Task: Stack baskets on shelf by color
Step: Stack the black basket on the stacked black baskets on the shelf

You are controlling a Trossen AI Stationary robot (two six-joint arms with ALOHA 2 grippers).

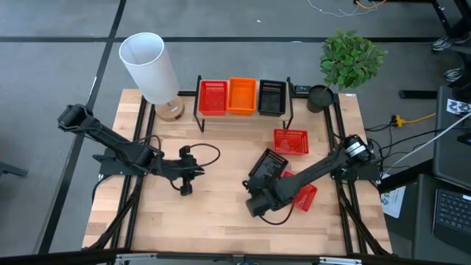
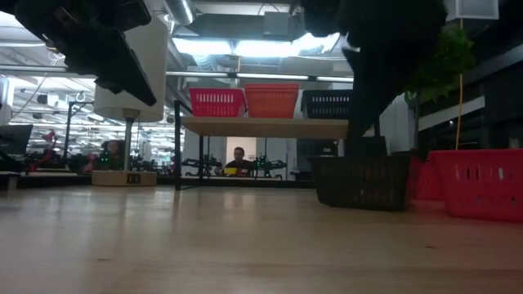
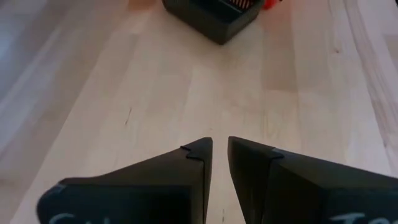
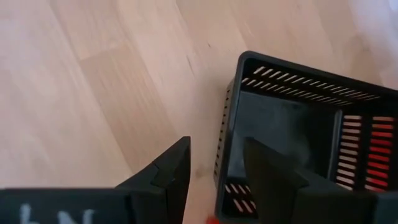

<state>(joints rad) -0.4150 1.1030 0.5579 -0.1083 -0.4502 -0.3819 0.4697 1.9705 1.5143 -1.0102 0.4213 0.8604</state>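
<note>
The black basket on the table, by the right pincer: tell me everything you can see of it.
The black basket is a small shallow rectangular tray of dark slotted plastic, open side up and empty. It sits on the wooden table, turned askew to the table's edges, in front of the shelf. The right pincer is open and straddles one short wall, one finger inside and one outside. A red basket lies just beyond it; contact between them cannot be told.

We note a grey floor (image 1: 59, 66) with dark seams around the wooden table (image 1: 221, 213). Bright ceiling lights (image 2: 237, 45) overhead. A seated person (image 2: 238, 161) and cluttered benches (image 2: 49, 155) beyond.
</note>
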